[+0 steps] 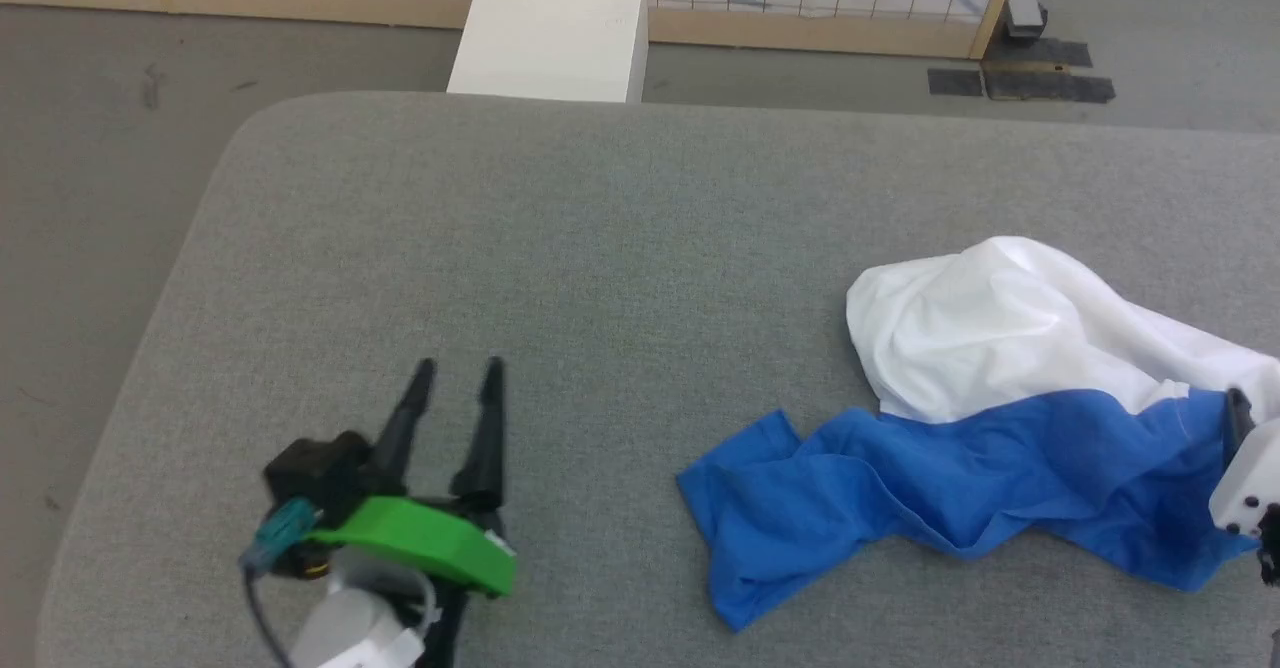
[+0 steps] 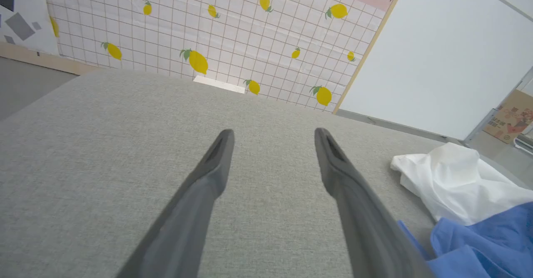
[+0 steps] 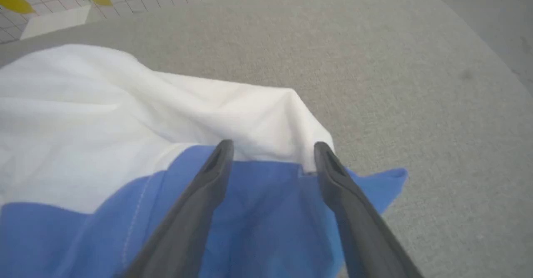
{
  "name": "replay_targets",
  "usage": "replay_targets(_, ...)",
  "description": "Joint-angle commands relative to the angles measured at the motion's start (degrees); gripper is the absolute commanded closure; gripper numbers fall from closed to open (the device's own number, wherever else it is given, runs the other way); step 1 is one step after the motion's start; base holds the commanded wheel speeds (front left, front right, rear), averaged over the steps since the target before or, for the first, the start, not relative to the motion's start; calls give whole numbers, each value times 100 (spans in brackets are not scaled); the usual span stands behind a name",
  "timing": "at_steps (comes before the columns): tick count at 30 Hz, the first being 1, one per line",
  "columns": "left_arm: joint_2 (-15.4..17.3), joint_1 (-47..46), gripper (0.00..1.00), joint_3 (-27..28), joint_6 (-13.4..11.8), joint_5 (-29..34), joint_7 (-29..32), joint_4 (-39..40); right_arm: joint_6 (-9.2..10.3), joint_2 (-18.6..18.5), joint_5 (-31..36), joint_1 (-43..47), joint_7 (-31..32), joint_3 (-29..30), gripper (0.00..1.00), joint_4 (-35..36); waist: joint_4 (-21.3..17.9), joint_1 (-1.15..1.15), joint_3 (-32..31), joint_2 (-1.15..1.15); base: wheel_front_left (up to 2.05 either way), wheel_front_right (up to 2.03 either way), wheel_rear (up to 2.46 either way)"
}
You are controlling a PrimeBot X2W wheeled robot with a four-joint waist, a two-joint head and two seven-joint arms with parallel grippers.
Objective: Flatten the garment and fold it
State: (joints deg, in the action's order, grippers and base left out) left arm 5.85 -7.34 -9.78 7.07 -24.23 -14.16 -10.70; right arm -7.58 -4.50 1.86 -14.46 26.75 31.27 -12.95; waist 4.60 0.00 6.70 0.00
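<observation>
Left fingers [image 2: 210,174] are spread wide with nothing between them, pointing out across bare grey bench [image 2: 104,145]. From the head view they sit at the lower left [image 1: 487,428], a green bracket [image 1: 420,543] wrapped around the wrist behind them. The tips are well clear of the fabric top.

Over to the right fingers [image 3: 208,178], which are also splayed wide with no cloth pinched between them. They lie over the blue part of the garment [image 3: 125,111], tips right at the line where blue meets white. Whether they press on the cloth or float just above it can't be judged. The head view catches one dark tip [image 1: 1238,418] and the pale housing at the right edge, over that same blue cloth.

And the garment [image 1: 1000,348] itself is crumpled on the right side of the bench. The white body is bunched in a rounded heap on the far side, and a blue sleeve sprawls in wrinkles towards the middle and the near edge. It is well apart from the left fingers, with open bench between them.

Beyond the far edge stands a white box [image 1: 550,28], then grey floor [image 1: 100,148], and a lemon-print wall [image 2: 208,32] behind.
</observation>
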Motion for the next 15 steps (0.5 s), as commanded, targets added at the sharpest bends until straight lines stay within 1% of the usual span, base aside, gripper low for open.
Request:
replay_targets(1,-20,-199,0,-146,40,-155,126,15,9,6,-122,-59,-225,-33,0,138,-22,0,-96,0,0,0,0)
replay_targets(3,-42,-375,0,-472,40,-382,498,49,9,51,-405,-23,-536,-34,0,303,-61,0,-166,0,0,0,0)
replay_targets(5,-53,-598,0,-878,41,-581,1024,85,9,80,-531,83,-712,-117,0,474,-126,0,-217,0,0,0,0)
replay_targets(6,-85,-703,0,-1073,41,-759,1346,88,9,95,-591,156,-775,-150,0,559,-170,0,-237,0,0,0,0)
replay_targets(9,-105,-1007,0,-1750,41,-996,2452,-15,9,126,-652,357,-857,-179,0,736,-304,0,-239,0,0,0,0)
replay_targets(10,-107,-1160,0,-2044,41,-1073,2928,-93,9,136,-668,438,-863,-174,0,790,-368,0,-229,0,0,0,0)
replay_targets(12,-91,-1349,0,-2359,41,-1139,3524,-280,9,148,-677,538,-858,-200,0,828,-498,0,-186,0,0,0,0)
replay_targets(15,-23,-1596,0,-2656,23,-955,4007,-636,9,157,-722,650,-857,-193,0,846,-664,0,-103,0,0,0,0)
